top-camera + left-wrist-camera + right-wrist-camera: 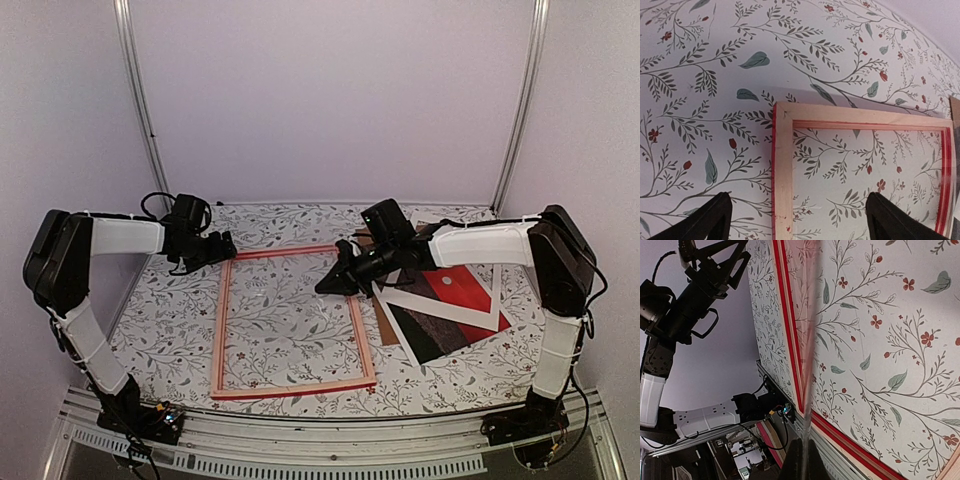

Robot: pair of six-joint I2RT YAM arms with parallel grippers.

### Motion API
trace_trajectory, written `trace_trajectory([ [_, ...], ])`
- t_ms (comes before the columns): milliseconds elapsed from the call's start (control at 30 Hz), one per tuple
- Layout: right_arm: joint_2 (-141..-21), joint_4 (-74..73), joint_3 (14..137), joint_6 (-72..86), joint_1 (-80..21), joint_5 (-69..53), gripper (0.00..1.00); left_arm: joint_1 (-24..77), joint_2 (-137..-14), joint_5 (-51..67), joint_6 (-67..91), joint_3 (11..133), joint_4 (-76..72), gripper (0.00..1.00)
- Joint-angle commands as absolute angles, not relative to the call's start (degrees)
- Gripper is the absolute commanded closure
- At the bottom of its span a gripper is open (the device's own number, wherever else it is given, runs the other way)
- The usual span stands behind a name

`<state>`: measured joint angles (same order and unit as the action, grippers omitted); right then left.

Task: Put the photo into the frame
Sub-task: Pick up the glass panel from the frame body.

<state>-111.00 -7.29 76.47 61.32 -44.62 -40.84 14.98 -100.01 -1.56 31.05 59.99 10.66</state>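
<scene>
Top external view: my left hand (222, 245) hovers at the far left corner of the frame (219, 322), its fingers spread wide apart. The frame lies flat on the flowered bench (160, 330) with its pale wood side up and a thin red line along its edges.

My right hand (326, 285) is low over the opposite long rail, near that rail's far end, with its fingers pressed together. The photo (466, 286) is behind this hand, under my right forearm. It lies flat on the bench outside the frame and just beside that rail. Its red half with the small white dot shows, and dark brown shows next to it. I cannot tell whether it touches the rail.

In the left wrist view the frame's corner (783, 165) sits between my open fingers (715, 220) and a little beyond their tips. One rail runs back toward me and the other runs off to the right. Neither finger touches the wood. Bare bench (690, 75) stretches ahead.

In the right wrist view my fingers (801, 462) are closed on the edge of a thin clear sheet (809, 370). I see it edge-on as a faint pinkish streak rising straight from the fingertips. The frame's red-edged rail (790, 340) lies just to the left of the sheet, and the patterned bench (900, 340) lies to its right.
</scene>
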Motion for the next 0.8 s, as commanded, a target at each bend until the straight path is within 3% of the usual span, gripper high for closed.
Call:
trace_trajectory([
  [0,-112.23,-7.74,77.87,59.73,-45.18,-40.02,0.99,15.72,-99.58,-1.74,30.2,59.5,10.63,0.05],
  [767,-114.74,-16.04,81.54,54.98,-45.65,-35.42,0.71,15.71,-99.93,-1.49,30.11,59.5,10.69,0.05],
])
